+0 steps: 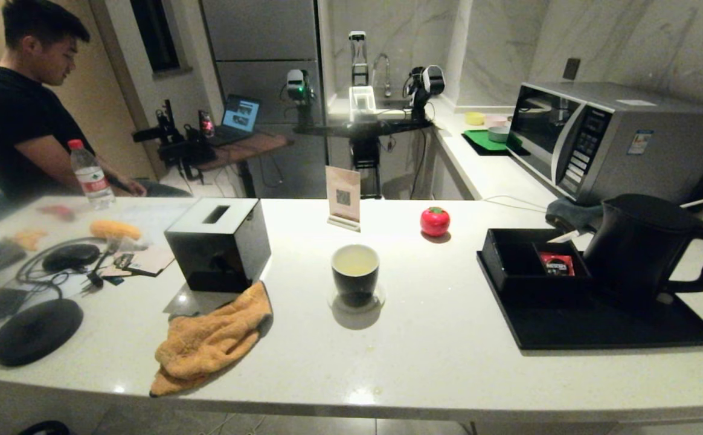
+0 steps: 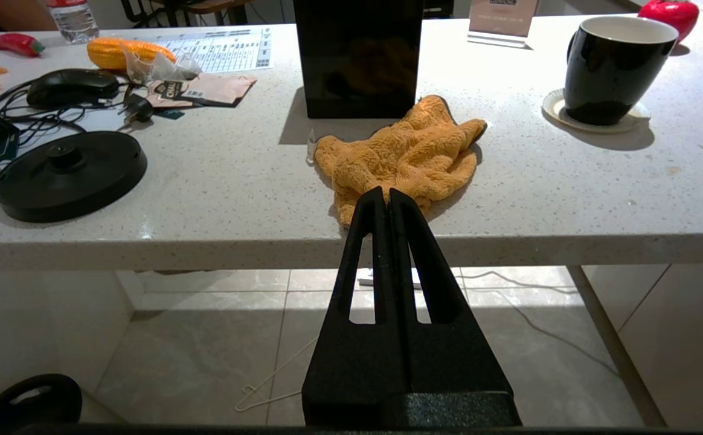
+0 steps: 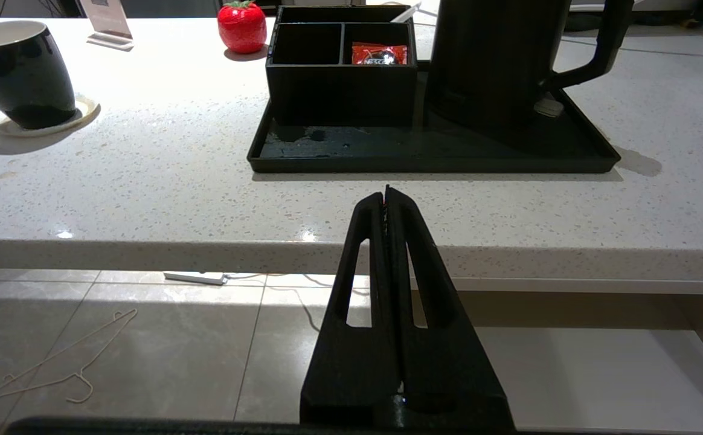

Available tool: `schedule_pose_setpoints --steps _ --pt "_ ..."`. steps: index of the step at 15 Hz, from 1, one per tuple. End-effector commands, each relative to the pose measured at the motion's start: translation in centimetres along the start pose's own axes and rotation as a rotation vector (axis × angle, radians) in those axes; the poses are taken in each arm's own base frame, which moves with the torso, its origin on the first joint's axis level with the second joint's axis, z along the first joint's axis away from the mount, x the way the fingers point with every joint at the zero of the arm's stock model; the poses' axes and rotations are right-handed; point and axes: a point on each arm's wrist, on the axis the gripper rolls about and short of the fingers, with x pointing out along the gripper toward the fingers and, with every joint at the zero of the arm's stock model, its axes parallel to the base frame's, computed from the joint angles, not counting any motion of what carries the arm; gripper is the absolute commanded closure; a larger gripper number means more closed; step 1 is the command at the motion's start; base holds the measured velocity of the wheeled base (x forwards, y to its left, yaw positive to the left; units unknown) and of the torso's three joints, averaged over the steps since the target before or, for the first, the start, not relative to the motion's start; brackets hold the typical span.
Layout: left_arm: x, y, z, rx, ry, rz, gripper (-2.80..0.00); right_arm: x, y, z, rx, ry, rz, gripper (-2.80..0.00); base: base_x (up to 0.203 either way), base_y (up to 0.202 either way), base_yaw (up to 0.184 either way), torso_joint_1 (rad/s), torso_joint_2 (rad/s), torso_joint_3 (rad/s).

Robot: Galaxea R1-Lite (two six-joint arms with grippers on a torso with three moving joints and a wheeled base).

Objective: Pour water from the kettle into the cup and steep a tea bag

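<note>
You see the white counter [image 1: 424, 362] spanning the scene, with the black tray [image 1: 599, 329] on its right side. The kettle [image 1: 641, 248] stands upright on that tray beside a divided box [image 3: 339, 78] holding a red sachet [image 3: 378, 53]. The cup [image 1: 355, 273] sits mid-counter on a coaster [image 2: 596, 118], with pale water [image 1: 354, 260] inside. Your left gripper [image 2: 386, 194] and right gripper [image 3: 386, 194] point nearly level toward the counter's near edge, fingers pressed together, holding nothing.
</note>
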Motion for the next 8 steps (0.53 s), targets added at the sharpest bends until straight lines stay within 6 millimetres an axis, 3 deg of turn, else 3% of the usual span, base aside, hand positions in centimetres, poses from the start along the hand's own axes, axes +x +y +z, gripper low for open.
schedule_pose_setpoints --steps 1,8 --pt "-0.02 0.0 -0.01 0.002 -0.003 0.0 0.0 0.01 0.0 0.01 0.0 0.001 0.0 0.0 0.0 0.0 0.0 0.0 0.0 0.0" --pt "-0.02 0.01 -0.01 -0.01 -0.003 0.004 0.0 0.01 0.0 0.01 0.0 0.001 0.0 0.0 0.0 0.0 0.0 0.0 0.0 0.0"
